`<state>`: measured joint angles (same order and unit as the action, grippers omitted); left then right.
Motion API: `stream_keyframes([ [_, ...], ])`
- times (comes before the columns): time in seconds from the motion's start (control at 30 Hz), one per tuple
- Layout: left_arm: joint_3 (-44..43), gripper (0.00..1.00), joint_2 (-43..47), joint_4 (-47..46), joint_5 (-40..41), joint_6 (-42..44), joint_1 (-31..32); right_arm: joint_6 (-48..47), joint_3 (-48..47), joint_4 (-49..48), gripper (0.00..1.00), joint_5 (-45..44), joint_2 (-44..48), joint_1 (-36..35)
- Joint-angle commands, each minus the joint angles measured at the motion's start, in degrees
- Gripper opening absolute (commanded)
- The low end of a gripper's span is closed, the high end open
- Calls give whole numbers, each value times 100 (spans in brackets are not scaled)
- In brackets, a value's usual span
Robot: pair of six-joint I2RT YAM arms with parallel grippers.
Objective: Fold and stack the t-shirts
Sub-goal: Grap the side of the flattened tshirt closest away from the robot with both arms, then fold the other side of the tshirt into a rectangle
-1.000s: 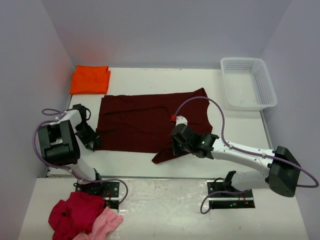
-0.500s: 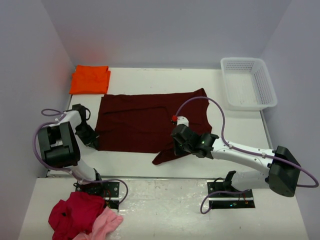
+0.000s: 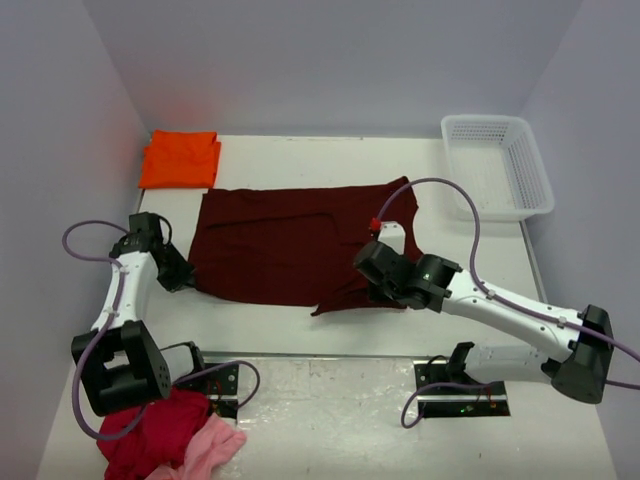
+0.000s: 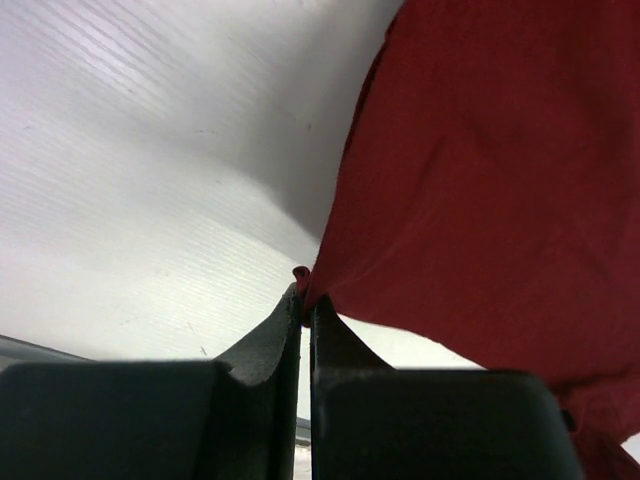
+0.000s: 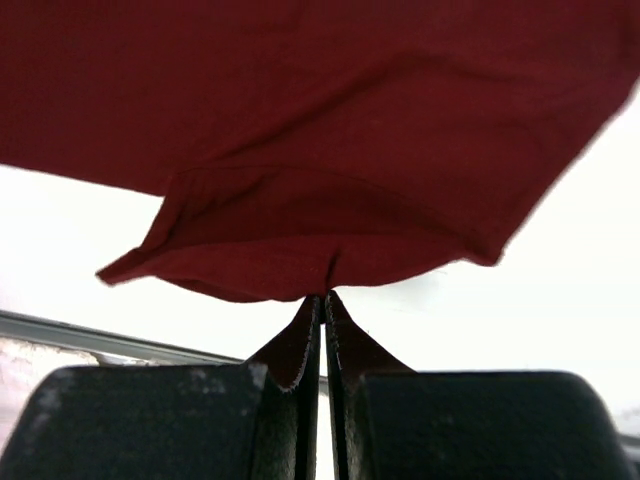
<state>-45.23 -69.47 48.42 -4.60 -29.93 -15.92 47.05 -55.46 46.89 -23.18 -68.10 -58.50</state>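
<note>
The large dark maroon t-shirt (image 3: pixel 290 240) lies spread across the middle of the table. My left gripper (image 3: pixel 185 278) is shut on its near left corner; the wrist view shows the cloth edge (image 4: pixel 302 275) pinched between the fingertips and lifted off the table. My right gripper (image 3: pixel 372 290) is shut on the near right hem, where the maroon cloth (image 5: pixel 330 230) bunches at the pinch and hangs above the surface. The bright orange t-shirt (image 3: pixel 180 158) rests folded at the far left corner, away from both grippers.
A white mesh basket (image 3: pixel 496 165) stands at the far right. A crimson-red garment (image 3: pixel 150 435) and a light pink garment (image 3: pixel 205 450) lie heaped on the front ledge by the left arm's base. Walls close in on the left, right and back.
The left gripper closed on the maroon shirt's near left corner and rose. The right gripper, still gripping the hem, shifted right and away, pulling that edge up.
</note>
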Motion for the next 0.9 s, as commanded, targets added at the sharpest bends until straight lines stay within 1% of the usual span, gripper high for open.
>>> stream_keyframes([
  [0.0, 216, 0, 302, -315, -391, -153, 28, 542, -438, 1248, 0, -722, 314, -21],
  [0.17, 287, 0, 434, -316, -393, -92, 28, 1034, -790, 2295, 0, -1188, 393, 14],
  [0.27, 226, 0, 583, -281, -340, -196, 28, 1227, -940, 2596, 0, -1364, 455, 137],
  [0.3, 191, 0, 627, -246, -305, -232, 28, 1298, -1027, 2832, 0, -1426, 464, 207],
  [0.47, -196, 0, 716, -210, -41, -434, 19, 1211, -1335, 3247, 0, -1690, 464, 620],
  [0.53, -310, 0, 733, -246, -41, -513, 28, 975, -1467, 3221, 0, -1725, 455, 892],
  [0.67, -381, 0, 760, -544, 46, -610, 28, 385, -1529, 2730, 0, -1681, 394, 1366],
  [0.87, -732, 0, 347, -720, 275, -601, 28, -335, -1774, 2159, 0, -1611, -124, 1736],
])
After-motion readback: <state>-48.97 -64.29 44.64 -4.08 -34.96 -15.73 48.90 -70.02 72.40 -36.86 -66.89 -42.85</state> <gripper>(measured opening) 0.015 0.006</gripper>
